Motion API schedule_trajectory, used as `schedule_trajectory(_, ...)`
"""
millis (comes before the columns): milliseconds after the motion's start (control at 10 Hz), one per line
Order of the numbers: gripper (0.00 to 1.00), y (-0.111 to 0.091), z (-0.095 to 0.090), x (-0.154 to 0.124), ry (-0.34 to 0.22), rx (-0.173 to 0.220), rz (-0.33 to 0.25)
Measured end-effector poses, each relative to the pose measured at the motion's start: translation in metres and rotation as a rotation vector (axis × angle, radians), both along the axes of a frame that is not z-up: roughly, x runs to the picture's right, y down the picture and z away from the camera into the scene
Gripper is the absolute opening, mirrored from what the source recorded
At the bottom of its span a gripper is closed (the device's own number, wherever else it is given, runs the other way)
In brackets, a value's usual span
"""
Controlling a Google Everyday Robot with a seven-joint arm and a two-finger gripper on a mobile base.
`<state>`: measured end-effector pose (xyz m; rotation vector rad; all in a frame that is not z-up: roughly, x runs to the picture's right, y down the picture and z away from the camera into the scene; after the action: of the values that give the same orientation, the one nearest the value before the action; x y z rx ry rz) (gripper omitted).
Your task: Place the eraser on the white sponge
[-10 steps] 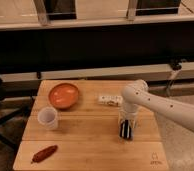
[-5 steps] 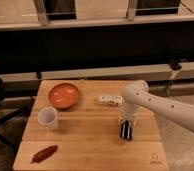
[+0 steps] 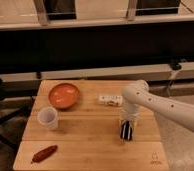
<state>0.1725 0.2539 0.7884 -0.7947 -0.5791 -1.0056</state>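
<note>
Scene: a wooden tabletop [image 3: 90, 145] in front of a dark wall, with a white robot arm [image 3: 162, 104] reaching in from the right.
Gripper: the gripper [image 3: 126, 131] hangs straight down from the bent arm over the right half of the tabletop. Its dark tip is at or just above the wood; contact cannot be told.
Grasp: whether the gripper is spread or closed cannot be told from this view.
Eraser: the eraser cannot be made out as a separate piece. A thin pale strip shows at the gripper's tip, too small to identify.
White sponge: the white sponge [image 3: 111, 100] lies flat towards the back of the tabletop, just right of the orange bowl [image 3: 63, 95] and just left of the arm's rounded joint. It is behind the gripper and apart from it, with bare wood between them.
Other items: a white cup [image 3: 48, 118] stands upright in front of the bowl, near the left edge. A red sausage-shaped thing [image 3: 44, 153] lies at the front left corner, well apart from the gripper.
</note>
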Motion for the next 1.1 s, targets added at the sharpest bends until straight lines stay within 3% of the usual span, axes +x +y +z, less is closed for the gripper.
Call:
schedule_trajectory(700, 0.0, 0.0011, 0.0054, 0.0005, -0.054, -0.022, 0.053)
schedule_trajectory(1100, 0.0, 0.0044, 0.0044, -0.0019, -0.05, 0.014, 0.027)
